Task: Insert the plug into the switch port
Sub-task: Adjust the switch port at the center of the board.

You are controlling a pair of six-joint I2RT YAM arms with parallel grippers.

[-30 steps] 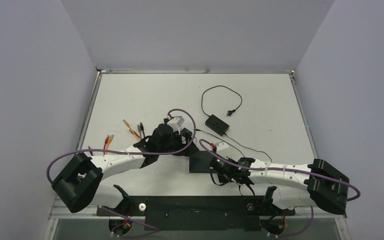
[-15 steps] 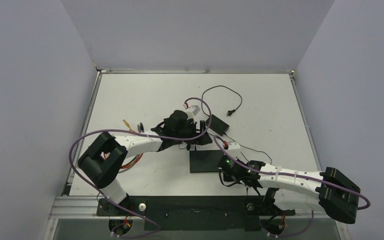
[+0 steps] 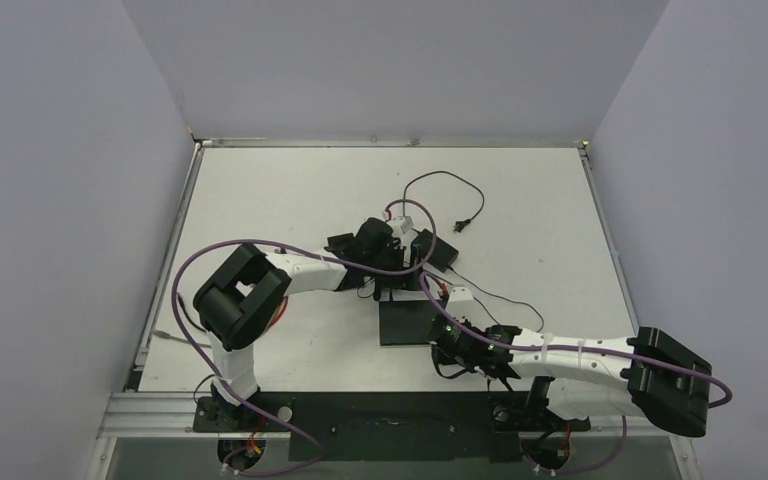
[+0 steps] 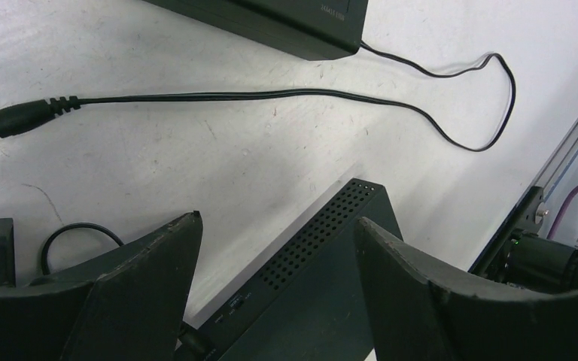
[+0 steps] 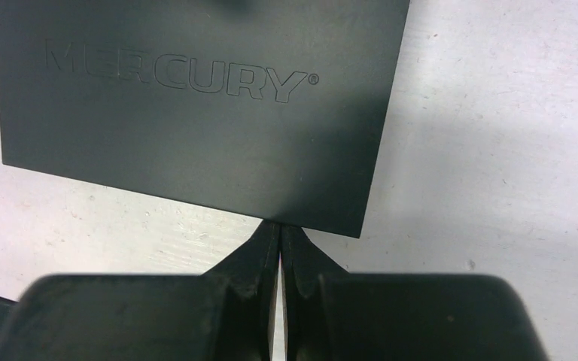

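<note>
Left gripper (image 4: 276, 220) hangs mid-worktop, jaws spread and empty; the plug (image 4: 16, 119) lies loose on the white surface just beyond. Nearer the front edge sits the black switch (image 3: 405, 325), the right gripper (image 5: 281, 229) pinched closed at its rim.

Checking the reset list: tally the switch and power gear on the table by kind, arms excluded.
Switch: 1
Power adapter: 2
Barrel plug: 2
Wall plug: 1
Total: 6
</note>
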